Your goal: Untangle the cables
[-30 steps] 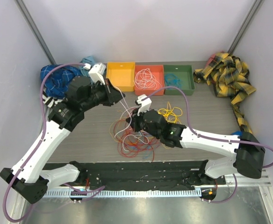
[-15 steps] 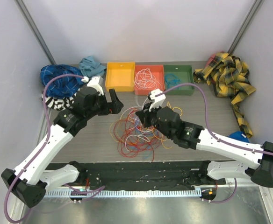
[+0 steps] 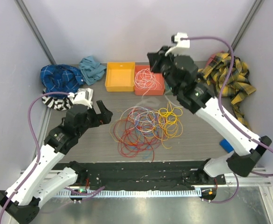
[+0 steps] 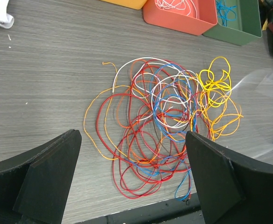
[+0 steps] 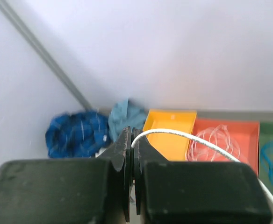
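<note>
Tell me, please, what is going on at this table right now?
Two robot arms are sorting a tangle of coloured cables lying on the table. The right fingers are shut on a white cable and held high above the orange tray, which already has white cable in it. The left fingers are open and empty, beside the pile. Most of the cables are not yet separated.
</note>
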Robot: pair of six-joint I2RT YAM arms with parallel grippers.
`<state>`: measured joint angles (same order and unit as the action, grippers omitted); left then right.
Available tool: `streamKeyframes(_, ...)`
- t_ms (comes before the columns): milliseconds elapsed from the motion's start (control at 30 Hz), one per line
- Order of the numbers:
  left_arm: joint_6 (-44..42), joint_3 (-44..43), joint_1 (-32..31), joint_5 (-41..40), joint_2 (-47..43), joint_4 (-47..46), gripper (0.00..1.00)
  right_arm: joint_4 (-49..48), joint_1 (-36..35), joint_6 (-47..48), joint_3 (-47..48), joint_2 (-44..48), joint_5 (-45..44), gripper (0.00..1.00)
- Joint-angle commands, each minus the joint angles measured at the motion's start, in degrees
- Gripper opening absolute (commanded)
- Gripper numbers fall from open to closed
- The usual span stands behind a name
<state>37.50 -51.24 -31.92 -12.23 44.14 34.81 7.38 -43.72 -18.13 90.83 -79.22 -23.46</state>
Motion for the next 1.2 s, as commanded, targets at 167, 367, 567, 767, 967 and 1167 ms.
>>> streamKeyframes(167, 2.4, 2.02, -0.16, 0.89, -2.91, 1.4, 1.0, 4.3, 11.29, 0.64, 30.79, -20.25, 2.72, 0.01)
streamKeyframes(367, 4.43, 6.59, -0.16, 2.12, -5.38, 0.61, 1.0, 7.48, 15.41, -0.23, 46.8, -33.61, 6.23, 0.01)
streamKeyframes(567, 5.39, 8.79, -0.25, 3.0, -5.47, 0.0, 1.0, 4.93, 16.74, -2.96, 47.34, -38.2, 9.22, 0.01)
streamKeyframes(767, 4.7, 9.06, -0.16, 2.83, -4.07, -0.09, 1.0, 2.65, 17.27, -2.61, 47.51, -42.77, 9.31, 0.01)
streamKeyframes(967, 4.43, 9.58, -0.16, 2.65, -2.83, -0.79, 1.0, 1.07, 17.8, -3.14, 47.78, -47.07, 10.71, 0.01)
streamKeyframes(1167, 4.34, 9.58, -0.25, 3.18, -0.9, -1.15, 1.0, -1.92, 17.71, -5.68, 47.69, -49.88, 13.0, 0.01)
